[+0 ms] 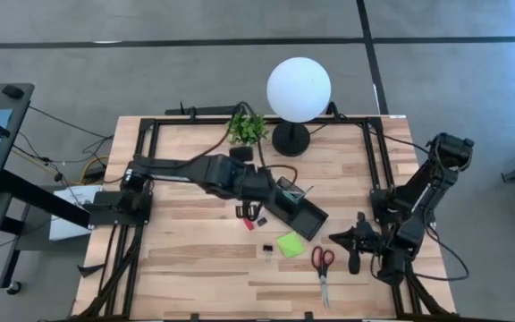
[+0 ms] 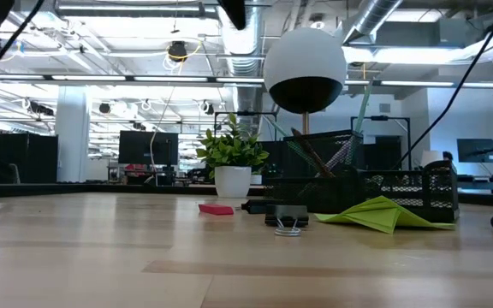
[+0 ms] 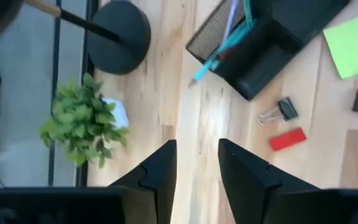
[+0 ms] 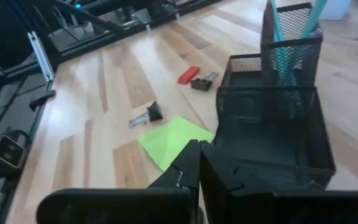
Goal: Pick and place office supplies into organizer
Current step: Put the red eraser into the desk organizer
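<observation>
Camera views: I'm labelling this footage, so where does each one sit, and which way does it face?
High: overhead, straight down; both arms, organizer.
Low: table height, level across; no arm clearly seen, lamp ahead.
Left wrist: over the table's back; left gripper open, empty.
Right wrist: facing the organizer; right gripper shut.
Shared: all four show the green sticky-note pad.

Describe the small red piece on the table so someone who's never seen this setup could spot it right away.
Start at the white globe lamp at the back of the wooden table, then drop to the black mesh organizer near the middle. Just left of the organizer lies the small flat red piece, among tiny black binder clips. It is the only red thing there; the red-handled scissors sit farther front-right.
</observation>
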You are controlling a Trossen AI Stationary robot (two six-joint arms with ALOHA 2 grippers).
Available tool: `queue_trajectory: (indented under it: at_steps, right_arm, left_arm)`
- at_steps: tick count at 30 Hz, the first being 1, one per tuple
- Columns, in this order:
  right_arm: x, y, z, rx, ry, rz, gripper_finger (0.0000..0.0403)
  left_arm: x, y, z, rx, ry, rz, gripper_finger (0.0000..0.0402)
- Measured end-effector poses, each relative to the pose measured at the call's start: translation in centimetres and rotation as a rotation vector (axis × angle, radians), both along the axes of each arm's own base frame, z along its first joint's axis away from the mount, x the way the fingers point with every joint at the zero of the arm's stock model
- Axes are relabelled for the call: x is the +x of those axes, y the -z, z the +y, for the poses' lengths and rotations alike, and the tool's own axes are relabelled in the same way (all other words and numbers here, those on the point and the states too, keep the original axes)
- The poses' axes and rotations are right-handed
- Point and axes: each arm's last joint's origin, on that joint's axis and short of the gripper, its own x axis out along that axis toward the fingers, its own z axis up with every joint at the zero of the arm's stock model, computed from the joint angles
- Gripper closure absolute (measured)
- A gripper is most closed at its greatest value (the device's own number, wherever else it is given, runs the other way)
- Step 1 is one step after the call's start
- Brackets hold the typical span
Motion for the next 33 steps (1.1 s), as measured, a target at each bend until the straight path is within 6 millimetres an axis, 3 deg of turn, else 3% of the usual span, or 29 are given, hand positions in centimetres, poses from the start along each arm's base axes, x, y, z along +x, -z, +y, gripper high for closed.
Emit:
queue_trajectory:
  at_steps: [5,8,12,17,22,25,33]
  right_arm:
    - [-0.4,-0.2,0.6,0.05,-0.026,-0.018,0.0403]
    - [-0.8,-0.3,1.0,0.053,-0.058,-0.031,0.0403]
    - [-1.3,-0.4,1.2,0.02,-0.061,-0.079,0.0403]
    - [-1.3,-0.4,1.2,0.035,-0.055,-0.085,0.0403]
    - [-1.3,-0.5,1.3,0.043,-0.055,-0.085,0.0403]
    - [-1.3,-0.4,1.3,0.048,-0.064,-0.071,0.0403]
    - [-1.4,-0.2,1.4,0.076,-0.107,-0.003,0.0403]
  left_arm:
    - [-0.5,1.7,-1.6,0.068,0.01,0.081,0.0288]
    - [-0.7,3.8,-2.5,0.104,-0.039,0.114,0.0288]
    - [-1.7,6.1,-3.5,0.274,-0.09,0.124,0.0288]
    - [-6.1,4.9,-3.2,0.306,-0.143,0.062,0.0288]
    - [-12.1,2.9,-1.4,0.26,-0.302,-0.203,0.0288]
    - [-13.2,5.1,-1.1,0.13,-0.354,-0.436,0.0288]
    - [-11.9,14.1,-2.7,-0.251,-0.131,-0.813,0.0288]
